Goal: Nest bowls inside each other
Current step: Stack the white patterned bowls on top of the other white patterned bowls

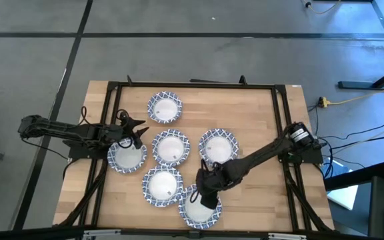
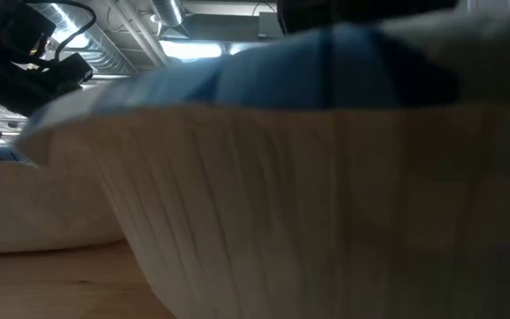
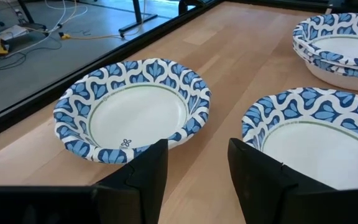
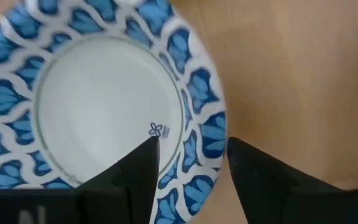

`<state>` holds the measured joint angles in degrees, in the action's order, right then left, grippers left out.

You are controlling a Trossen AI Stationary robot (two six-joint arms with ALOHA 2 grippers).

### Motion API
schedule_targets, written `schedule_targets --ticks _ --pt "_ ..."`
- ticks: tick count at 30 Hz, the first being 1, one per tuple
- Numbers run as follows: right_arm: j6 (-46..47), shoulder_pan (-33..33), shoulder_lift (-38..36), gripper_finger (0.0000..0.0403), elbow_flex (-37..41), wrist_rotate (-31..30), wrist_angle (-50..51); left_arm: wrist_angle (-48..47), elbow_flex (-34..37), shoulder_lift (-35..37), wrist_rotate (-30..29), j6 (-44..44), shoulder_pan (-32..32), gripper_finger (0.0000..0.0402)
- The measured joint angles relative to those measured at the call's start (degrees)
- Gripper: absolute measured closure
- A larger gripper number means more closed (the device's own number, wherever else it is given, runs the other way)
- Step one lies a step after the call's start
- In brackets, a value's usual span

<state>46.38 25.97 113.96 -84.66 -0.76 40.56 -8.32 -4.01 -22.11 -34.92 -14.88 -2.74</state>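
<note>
High view shows six bowl spots on the wooden table (image 1: 259,133), and your right gripper (image 1: 204,197) is over the front bowl (image 1: 201,212), the one at the table's near edge. In the right wrist view its two fingers (image 4: 138,171) stand apart with the bowl's blue rim between them, one over the white inside and one outside, and they hold nothing yet. To do this step well, go straight down so the rim slides between the fingers, then close gently so it does not bend. The bowl sits flat, open side up; it is round, so it has no long way. The nearest bowl (image 1: 162,186) is just beside it. Your left gripper (image 1: 133,137) waits, fingers apart and empty, above the left bowl (image 1: 127,157).
</note>
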Motion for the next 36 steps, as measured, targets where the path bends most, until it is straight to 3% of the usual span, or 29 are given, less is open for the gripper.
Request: schedule_targets --ticks 9,23,31,36 --pt "4.1 0.5 2.0 0.0223 0.0 2.4 0.0 0.0 0.0 0.0 0.1 0.0 0.0 0.0239" --pt "4.1 0.3 2.0 0.0337 0.0 2.4 0.0 0.0 0.0 0.0 0.1 0.0 0.0 0.0239" --pt "4.3 -1.0 2.0 0.0382 0.0 2.8 -0.1 0.0 0.0 0.0 0.1 0.1 0.0 0.0239" --pt "3.1 -3.0 1.6 0.0397 0.0 6.9 -0.2 0.0 0.0 0.0 0.1 0.1 0.0 0.0239"
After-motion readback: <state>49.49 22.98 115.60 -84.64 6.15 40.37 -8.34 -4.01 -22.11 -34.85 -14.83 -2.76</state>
